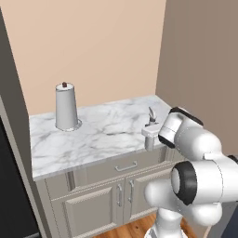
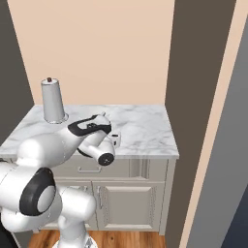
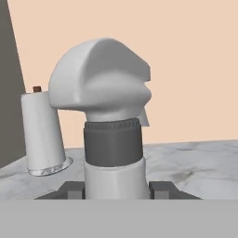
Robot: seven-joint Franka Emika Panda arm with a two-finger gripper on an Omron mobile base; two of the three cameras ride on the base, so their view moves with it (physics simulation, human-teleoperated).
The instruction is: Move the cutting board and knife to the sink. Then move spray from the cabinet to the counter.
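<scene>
The spray (image 3: pixel 108 93), a grey bottle with a trigger head and a dark collar, stands upright close in front of the hand camera. My gripper (image 3: pixel 116 188) is shut on the spray's lower body, one fingertip on each side. From the left base view the spray (image 1: pixel 149 122) is over the front right part of the counter (image 1: pixel 102 130), held by the gripper (image 1: pixel 149 137). I cannot tell whether its base touches the marble. In the right base view the gripper (image 2: pixel 115 140) sits near the counter (image 2: pixel 145 128) front edge. The cutting board, knife and sink are out of view.
A white paper-towel roll (image 1: pixel 66 107) stands at the counter's back left, also the paper-towel roll (image 2: pixel 53 100) (image 3: pixel 42 132). A tall taupe panel (image 1: pixel 200 51) closes the counter's right end. Cream drawers and doors (image 1: pixel 116 186) sit below. A dark surface (image 1: pixel 11 186) rises at the left.
</scene>
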